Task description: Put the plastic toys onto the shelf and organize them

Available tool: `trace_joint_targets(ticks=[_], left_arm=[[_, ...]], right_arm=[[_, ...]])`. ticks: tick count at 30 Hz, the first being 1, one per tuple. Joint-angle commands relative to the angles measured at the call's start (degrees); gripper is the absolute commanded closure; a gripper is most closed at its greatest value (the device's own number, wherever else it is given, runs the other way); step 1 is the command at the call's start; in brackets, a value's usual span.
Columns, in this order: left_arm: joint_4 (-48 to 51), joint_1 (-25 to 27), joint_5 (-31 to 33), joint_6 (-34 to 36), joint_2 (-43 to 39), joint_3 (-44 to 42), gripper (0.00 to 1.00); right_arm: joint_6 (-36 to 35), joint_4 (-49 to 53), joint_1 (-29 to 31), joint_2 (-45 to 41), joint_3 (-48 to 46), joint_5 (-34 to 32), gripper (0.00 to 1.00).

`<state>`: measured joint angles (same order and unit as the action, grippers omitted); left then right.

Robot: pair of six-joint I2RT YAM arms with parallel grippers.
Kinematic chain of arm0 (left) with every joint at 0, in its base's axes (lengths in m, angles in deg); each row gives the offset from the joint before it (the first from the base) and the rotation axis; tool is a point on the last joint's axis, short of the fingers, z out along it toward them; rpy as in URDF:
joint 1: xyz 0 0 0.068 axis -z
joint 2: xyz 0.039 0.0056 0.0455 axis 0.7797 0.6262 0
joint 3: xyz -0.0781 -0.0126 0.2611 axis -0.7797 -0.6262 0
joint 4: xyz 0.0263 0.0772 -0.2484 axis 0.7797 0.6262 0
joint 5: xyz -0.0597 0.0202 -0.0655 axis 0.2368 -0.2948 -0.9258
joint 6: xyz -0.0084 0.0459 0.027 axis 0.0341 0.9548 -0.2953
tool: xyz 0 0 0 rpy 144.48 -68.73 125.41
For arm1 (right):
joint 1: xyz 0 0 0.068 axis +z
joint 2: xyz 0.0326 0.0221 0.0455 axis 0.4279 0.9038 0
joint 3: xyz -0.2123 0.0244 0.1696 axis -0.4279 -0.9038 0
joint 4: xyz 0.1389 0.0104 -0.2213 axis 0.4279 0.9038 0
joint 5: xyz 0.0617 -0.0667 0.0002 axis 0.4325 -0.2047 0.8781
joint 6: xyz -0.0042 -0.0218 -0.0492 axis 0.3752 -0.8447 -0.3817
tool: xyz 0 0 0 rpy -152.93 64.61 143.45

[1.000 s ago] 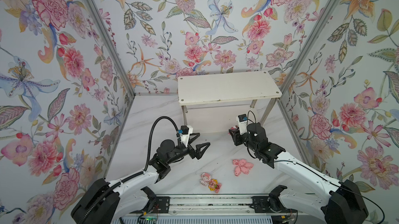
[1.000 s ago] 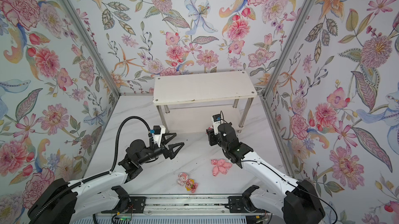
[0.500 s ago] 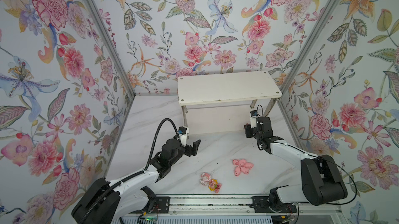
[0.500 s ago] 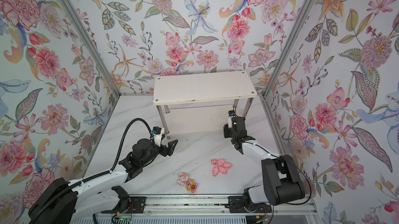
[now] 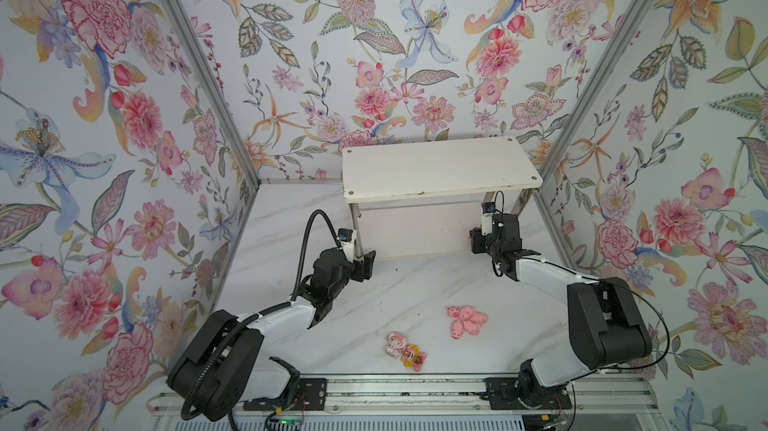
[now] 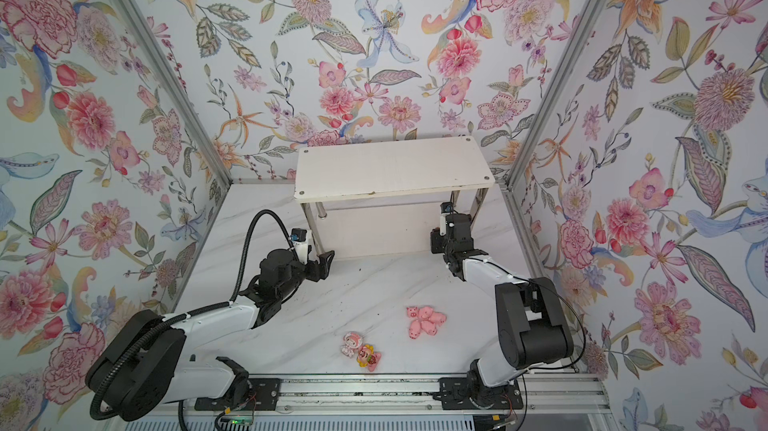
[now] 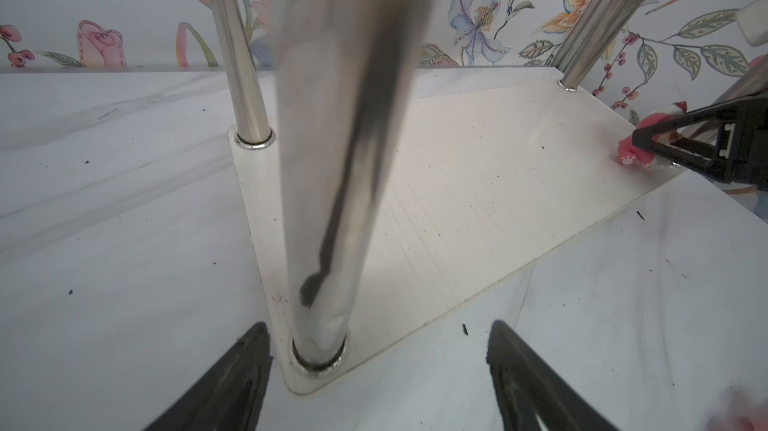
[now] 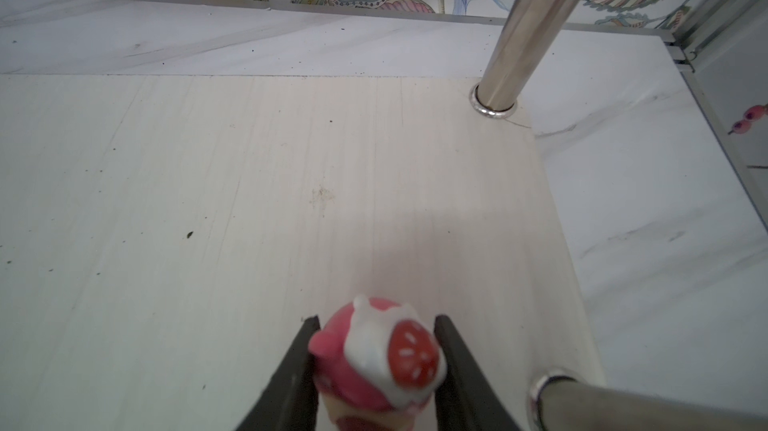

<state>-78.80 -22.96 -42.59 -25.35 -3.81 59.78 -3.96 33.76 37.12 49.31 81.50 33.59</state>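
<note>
I keep my right gripper (image 8: 376, 325) clamped on the dark pink bear (image 8: 374, 362) at the front right corner of the lower board (image 8: 249, 200), ready for release. My left gripper (image 7: 378, 325) straddles the front left leg (image 7: 332, 158) of the shelf (image 5: 440, 167), jaws apart, probably to steady it.

2 arms extended (low): left tool (image 7: 378, 335) spread, right tool (image 8: 376, 323) clamped.

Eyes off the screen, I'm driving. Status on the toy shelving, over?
Right gripper shut on dark pink bear, over lower shelf board. Left gripper open, astride front chrome leg. Pigs, sunflower figurine, white-pink figurine on table.
</note>
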Motion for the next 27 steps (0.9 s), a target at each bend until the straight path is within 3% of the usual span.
trace_joint_targets(ticks=[1,10,24,27], left_arm=[[-3.6,-2.8,-2.0,0.7,2.2,2.4,0.17],[-4.7,-3.6,-3.5,1.6,6.3,5.6,0.17],[-5.1,-5.3,-5.7,3.4,11.3,10.6,0.16],[-5.0,-5.5,-6.3,3.8,11.4,11.2,0.16]], right_arm=[[2.0,0.6,0.1,0.4,2.2,-2.3,0.87],[4.4,1.1,0.6,0.9,2.2,-6.2,0.79],[4.0,2.1,1.2,3.6,4.4,-4.7,0.7],[4.0,3.2,1.5,3.7,4.7,-4.9,0.73]])
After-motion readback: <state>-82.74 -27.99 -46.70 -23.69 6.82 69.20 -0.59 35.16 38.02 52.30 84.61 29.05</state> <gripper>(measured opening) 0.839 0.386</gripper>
